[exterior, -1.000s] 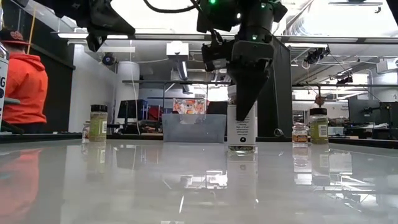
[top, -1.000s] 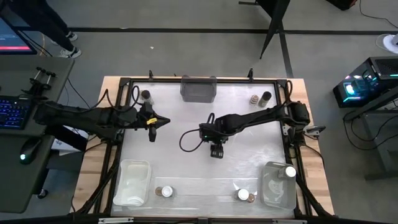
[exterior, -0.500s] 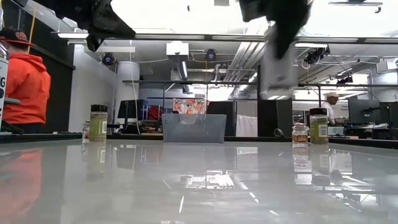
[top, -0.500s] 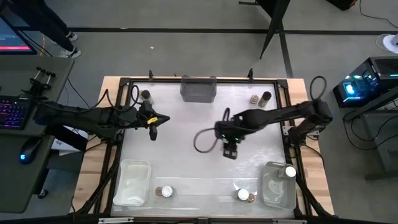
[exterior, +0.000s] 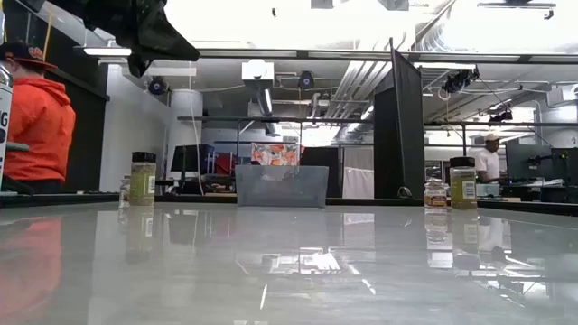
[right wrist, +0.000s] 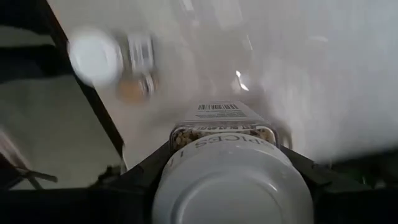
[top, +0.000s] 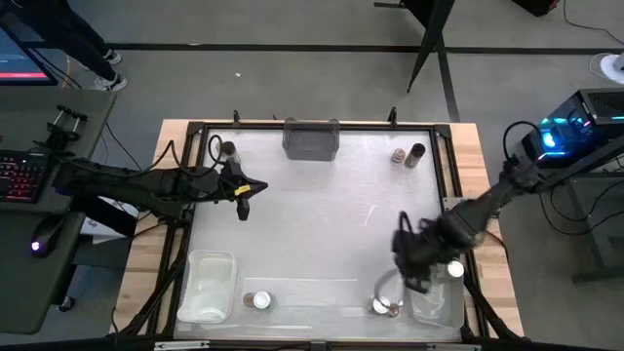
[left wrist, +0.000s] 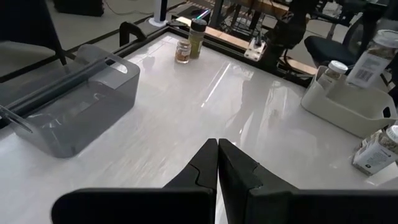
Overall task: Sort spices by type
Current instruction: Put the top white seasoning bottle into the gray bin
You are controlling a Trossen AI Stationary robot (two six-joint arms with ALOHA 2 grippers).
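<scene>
The white table [top: 312,224] lies glossy under me, a wood-edged frame around it and a busy workshop behind, where a person in orange [exterior: 36,126] stands off to one side. A second ago my right gripper [top: 411,271] stood at the table's middle with a jar set on the surface; now it has swung to the near right corner and is gone from the low view. It is clamped on a spice jar [right wrist: 217,134], a finger on each side of it. This jar has a broad white lid [right wrist: 231,186], a clear body showing coarse pale flakes, and a barcode label. It hangs just beside the clear bin [top: 425,304], in which a white-lidded jar [top: 454,269] already stands. Just beside that bin, on the table, are another white-topped jar [top: 381,305] and a small brown one touching it. Farther along the near edge sit two small jars [top: 256,300] next to a second clear bin [top: 208,285]. My left gripper [top: 244,202] hovers over the left side, fingers pressed together and holding nothing. At the far edge, a grey bin [top: 311,138] stands in the middle, two jars [top: 230,150] to its left and a low jar [top: 398,155] with a taller dark-lidded jar [top: 417,151] to its right.
</scene>
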